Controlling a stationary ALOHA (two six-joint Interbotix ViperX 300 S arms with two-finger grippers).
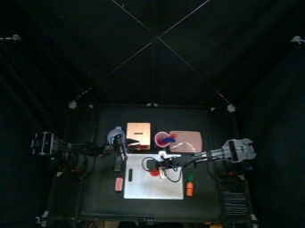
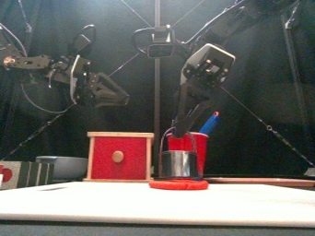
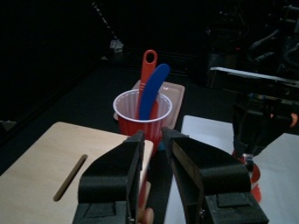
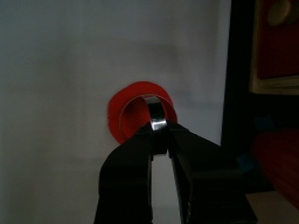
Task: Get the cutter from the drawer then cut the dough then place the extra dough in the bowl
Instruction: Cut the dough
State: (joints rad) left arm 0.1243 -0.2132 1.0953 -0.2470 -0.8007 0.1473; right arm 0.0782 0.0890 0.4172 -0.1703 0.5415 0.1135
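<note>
The round metal cutter point(image 2: 180, 164) stands on the red dough disc point(image 2: 180, 183) on the white cutting board point(image 2: 147, 203). My right gripper point(image 2: 182, 124) reaches down from the right and is shut on the cutter's wire handle point(image 4: 156, 112). In the right wrist view the dough point(image 4: 131, 109) shows around the cutter. My left gripper point(image 2: 105, 90) hangs high at the left above the wooden box point(image 2: 120, 157), jaws close together with nothing held. The box's red drawer front faces forward.
A red cup point(image 2: 187, 143) with a blue knife point(image 2: 209, 123) and a red knife point(image 3: 149, 66) stands just behind the cutter, next to the box. A small red and white toy point(image 2: 6, 172) and a dark low object point(image 2: 43, 168) lie at the front left.
</note>
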